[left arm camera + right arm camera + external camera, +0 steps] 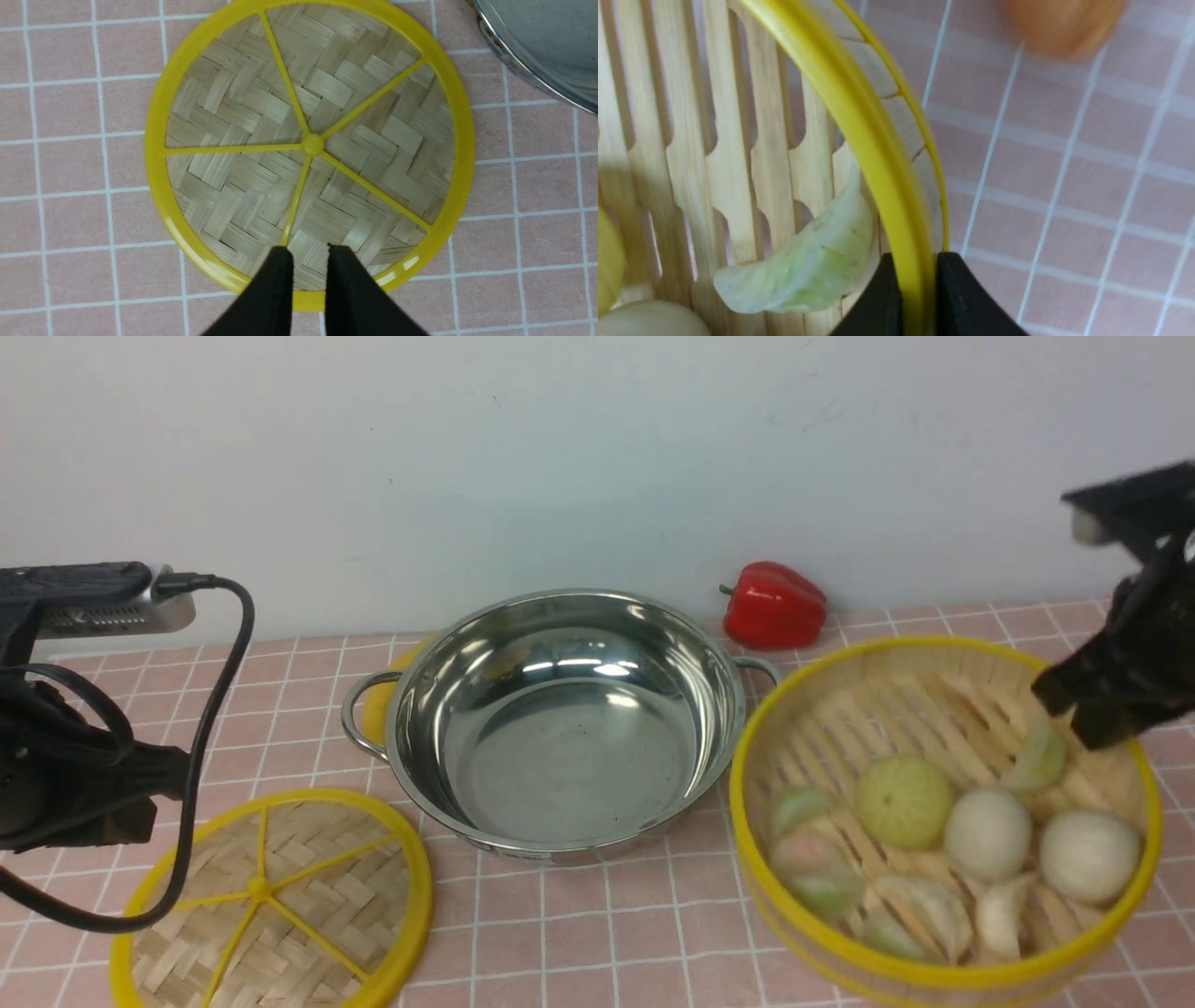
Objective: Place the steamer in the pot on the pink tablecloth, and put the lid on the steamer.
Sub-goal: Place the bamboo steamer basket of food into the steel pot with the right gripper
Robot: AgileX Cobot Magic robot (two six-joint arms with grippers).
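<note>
Front view: a desk covered by the pink tablecloth (607, 933), its thin white lines forming small squares, stands before a plain wall. The pot (560, 756), wide, shiny and empty, sits in the middle, ready to receive the basket. To its right the steamer (934, 643), holding pale buns and dumplings (990, 835), looks tipped toward the camera. That is probably because the right claw (1092, 709) grips only its far right edge and raises that side. It is just beside the pot, not yet inside. A red pepper (775, 605) lies by the wall behind them. The lid (271, 905) lies flat on the cloth at the near left, close to the pot, with the left arm (56, 775) above its left side. Left wrist view: the left claw (308, 254) hovers over the lid's rim, fingers a slim gap apart, with nothing between them. It seems placed to take the lid once the basket is seated. Right wrist view: the right claw's two black fingers are clamped on the steamer's yellow rim, one inside the wall and one outside. A pale green dumpling (808, 270) rests against the wall by the inner finger. A blurred reddish shape (1064, 23) shows beyond, too soft to identify.
</note>
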